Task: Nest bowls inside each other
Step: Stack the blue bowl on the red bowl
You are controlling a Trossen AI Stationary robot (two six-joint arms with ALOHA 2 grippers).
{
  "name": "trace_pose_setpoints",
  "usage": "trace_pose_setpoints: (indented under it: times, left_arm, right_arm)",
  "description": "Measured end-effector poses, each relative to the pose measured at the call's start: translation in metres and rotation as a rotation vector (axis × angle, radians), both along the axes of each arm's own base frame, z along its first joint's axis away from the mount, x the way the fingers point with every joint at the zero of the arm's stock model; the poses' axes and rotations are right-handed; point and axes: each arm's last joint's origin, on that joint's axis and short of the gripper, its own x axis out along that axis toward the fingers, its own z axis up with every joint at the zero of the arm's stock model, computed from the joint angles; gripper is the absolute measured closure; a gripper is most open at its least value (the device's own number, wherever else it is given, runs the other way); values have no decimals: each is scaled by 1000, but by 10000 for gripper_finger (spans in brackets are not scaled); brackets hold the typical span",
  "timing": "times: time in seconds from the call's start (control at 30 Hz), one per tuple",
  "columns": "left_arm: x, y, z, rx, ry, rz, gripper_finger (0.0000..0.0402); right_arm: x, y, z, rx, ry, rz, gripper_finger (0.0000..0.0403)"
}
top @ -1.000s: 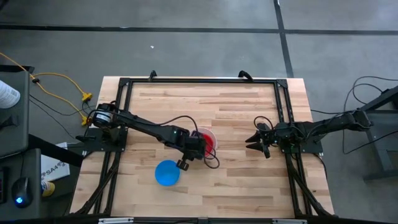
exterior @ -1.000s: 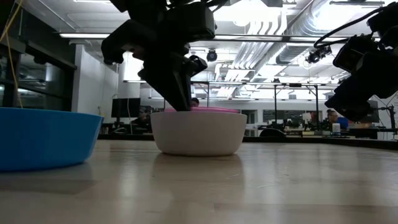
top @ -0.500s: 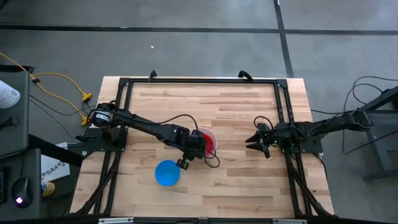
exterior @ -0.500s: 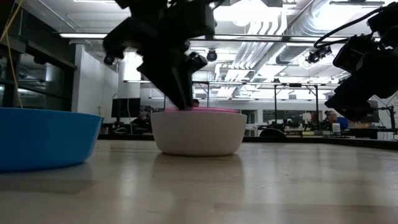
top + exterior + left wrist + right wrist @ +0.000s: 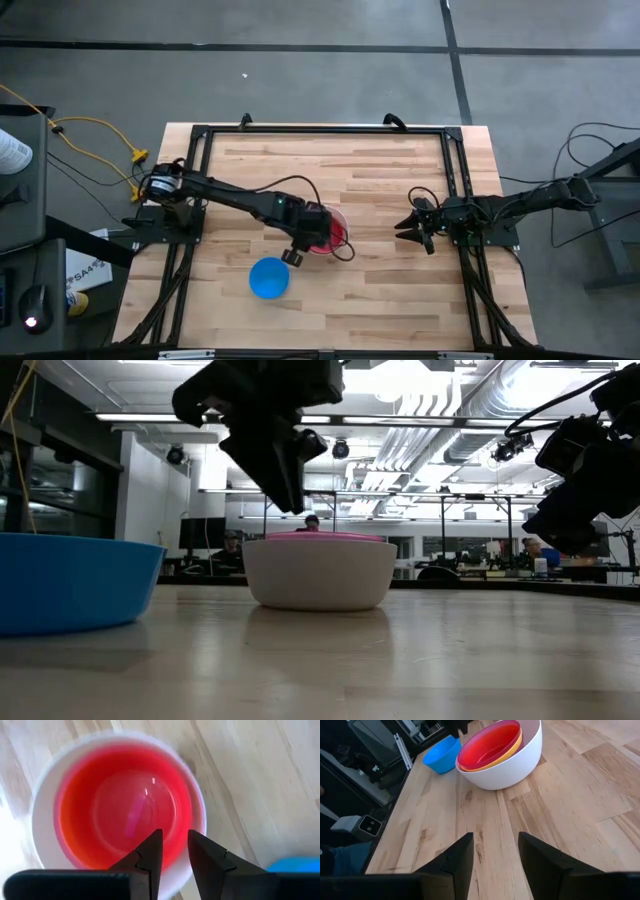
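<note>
One blue bowl (image 5: 268, 278) left un-nested. Left pincer (image 5: 285, 485) released, empty, above red bowl (image 5: 125, 810); a low swing could clip the stack.

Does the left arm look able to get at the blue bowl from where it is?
Probably yes: the left gripper hangs open over the white bowl, and the blue bowl sits close by with nothing between them.

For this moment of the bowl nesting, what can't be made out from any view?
- Purple bowl: not visible in any view; if nested, the pink-red bowl and yellow bowl inside the white bowl would hide it.
- Blue bowl: cut by the low view's edge.
- Stack contents, high view: left end effector covers part.
</note>
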Motion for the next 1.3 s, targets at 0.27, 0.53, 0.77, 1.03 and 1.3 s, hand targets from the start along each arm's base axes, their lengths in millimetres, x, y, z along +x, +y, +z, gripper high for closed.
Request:
trace_pose_setpoints:
  times: [0.27,0.53,0.77,1.03,1.3]
  left_arm:
    - [-20,1,34,-74,-52,4,311]
    - [-51,4,42,-157,1,43,311]
    - [-66,5,7,-233,49,122,311]
    - [-80,-6,-22,-306,154,267,311]
    - [-86,-23,-23,-265,160,285,311]
  right_arm:
    - [0,0,0,0,0,0,254]
    - [0,0,0,0,1,0,254]
    - [0,0,0,0,1,0,254]
    - [0,0,0,0,0,0,254]
    - [0,0,0,0,0,0,254]
